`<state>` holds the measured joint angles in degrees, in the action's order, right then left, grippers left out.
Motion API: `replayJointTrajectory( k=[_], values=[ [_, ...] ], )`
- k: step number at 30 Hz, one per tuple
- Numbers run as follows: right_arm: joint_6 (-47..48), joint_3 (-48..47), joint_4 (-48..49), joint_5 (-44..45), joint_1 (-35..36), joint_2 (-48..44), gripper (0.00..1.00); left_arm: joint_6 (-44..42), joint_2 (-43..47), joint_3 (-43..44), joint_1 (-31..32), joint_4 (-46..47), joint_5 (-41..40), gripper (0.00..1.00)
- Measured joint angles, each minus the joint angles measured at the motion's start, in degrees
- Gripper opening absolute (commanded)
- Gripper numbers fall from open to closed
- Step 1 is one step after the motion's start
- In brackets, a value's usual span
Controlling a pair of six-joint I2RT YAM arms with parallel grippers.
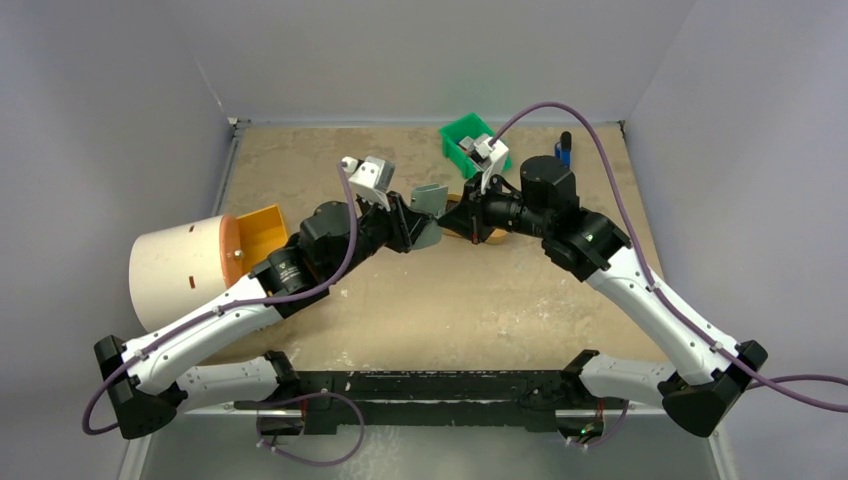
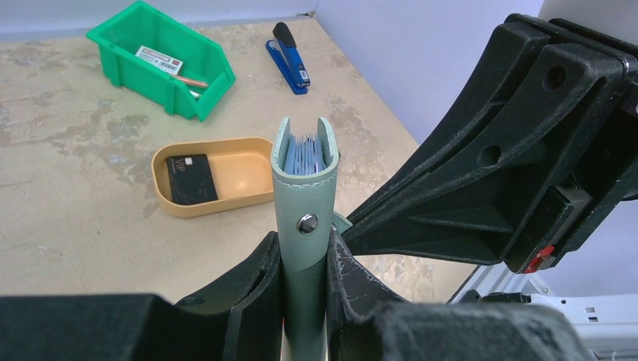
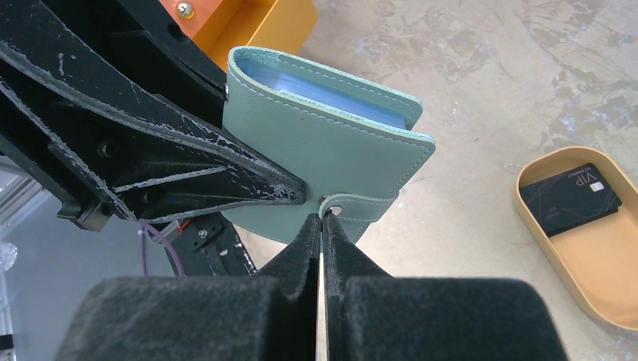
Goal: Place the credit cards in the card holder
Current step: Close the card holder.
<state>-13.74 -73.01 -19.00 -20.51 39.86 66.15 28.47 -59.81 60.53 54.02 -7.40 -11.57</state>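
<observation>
Card holder [image 2: 304, 195] one; credit card [image 2: 191, 179] one, in tray [image 2: 252, 171].

Pale grey walls [image 1: 420, 50], mottled tan tabletop [image 1: 450, 310]

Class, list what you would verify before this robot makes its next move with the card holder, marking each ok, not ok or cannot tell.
1. The left pincer clamps the card holder: ok.
2. The right pincer pinches the snap tab: ok.
3. The card holder is opened for loading: not ok, folded.
4. A black card lies in the tan tray: ok.
5. Cards already in the pockets: cannot tell.
</observation>
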Motion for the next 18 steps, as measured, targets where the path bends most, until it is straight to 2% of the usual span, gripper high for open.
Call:
replayJointTrajectory(
  k=[18],
  values=[
    [-0.68,0.0,0.09,1.77,0.26,-0.07,0.0,0.5,-0.72,0.11,0.13,0.81,0.44,0.0]
  ],
)
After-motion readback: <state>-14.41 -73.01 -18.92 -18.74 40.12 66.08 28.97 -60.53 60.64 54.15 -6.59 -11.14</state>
